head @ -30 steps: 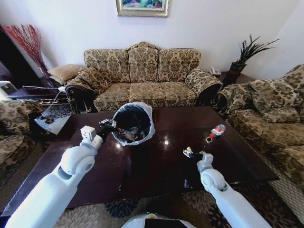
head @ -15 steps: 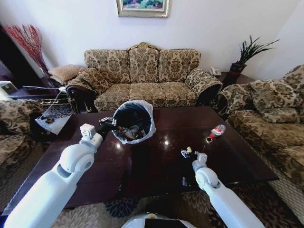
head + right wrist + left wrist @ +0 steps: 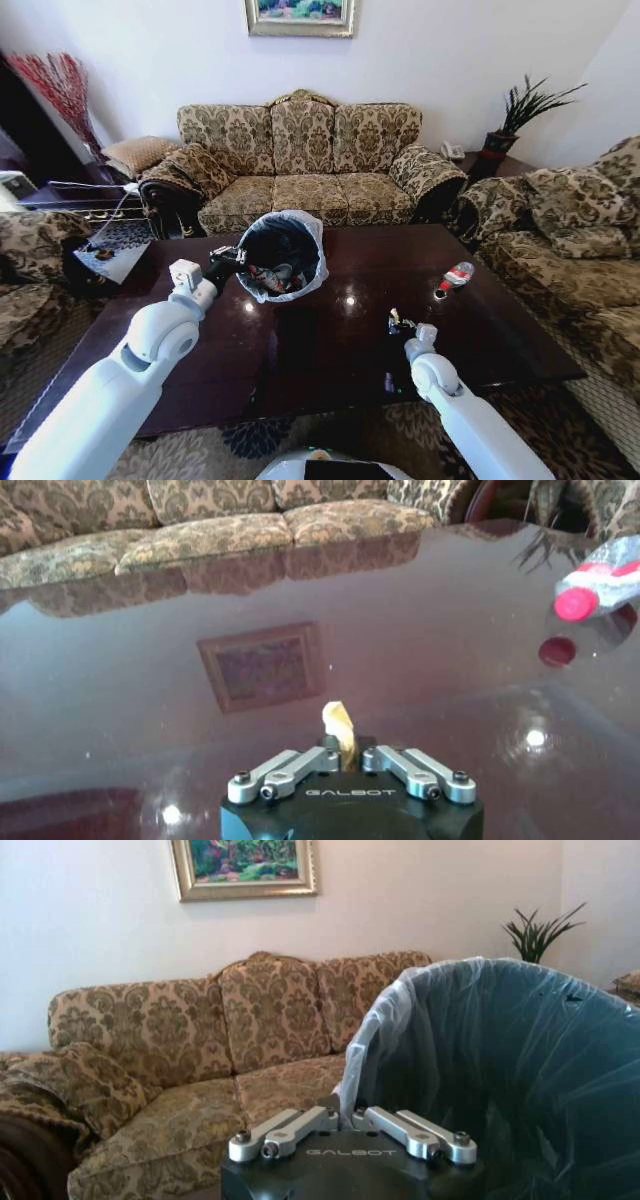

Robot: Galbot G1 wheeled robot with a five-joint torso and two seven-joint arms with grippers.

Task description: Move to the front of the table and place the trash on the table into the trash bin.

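trash already lay in the tilted white-lined black bin (image 3: 283,256), its rim pinched by the left gripper (image 3: 350,1121); the right gripper (image 3: 345,759) pinched a yellowish scrap (image 3: 337,721) above the glossy reddish-brown tabletop (image 3: 330,340), a red-labelled clear bottle (image 3: 454,276) remaining.

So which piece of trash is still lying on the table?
The small bottle with the red cap; the yellowish scrap is pinched in the right tool.
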